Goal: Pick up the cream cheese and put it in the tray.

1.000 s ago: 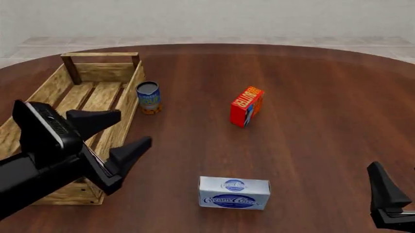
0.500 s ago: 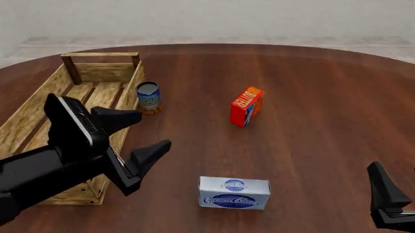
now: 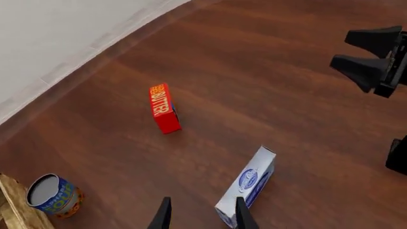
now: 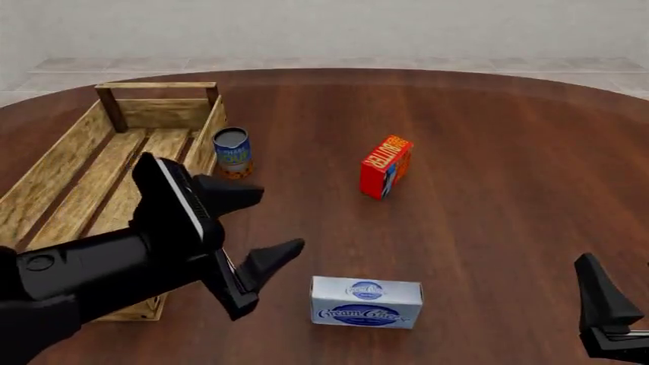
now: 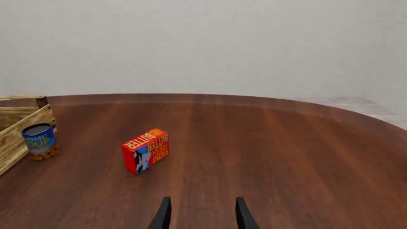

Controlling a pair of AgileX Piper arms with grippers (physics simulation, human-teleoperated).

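The cream cheese (image 4: 365, 302), a flat white-grey box with blue oval logos, lies on the table near the front edge. My left gripper (image 4: 276, 220) hangs open just left of it and above table height, with nothing between its fingers. In the left wrist view the cream cheese (image 3: 249, 183) lies just beyond one fingertip of the left gripper (image 3: 202, 217). The tray (image 4: 45, 179), a long light-wood crate, stands at the far left with nothing in it. My right gripper (image 4: 600, 304) waits open at the front right corner, well away from the box.
A red-orange butter box (image 4: 385, 166) stands on edge mid-table. A blue-labelled can (image 4: 232, 152) stands against the tray's right side. The right wrist view shows the butter box (image 5: 146, 150), the can (image 5: 39, 141) and a tray corner (image 5: 19, 133).
My left gripper has swung right from over the tray's near end toward the cream cheese, still open. The right arm and all objects have not moved.
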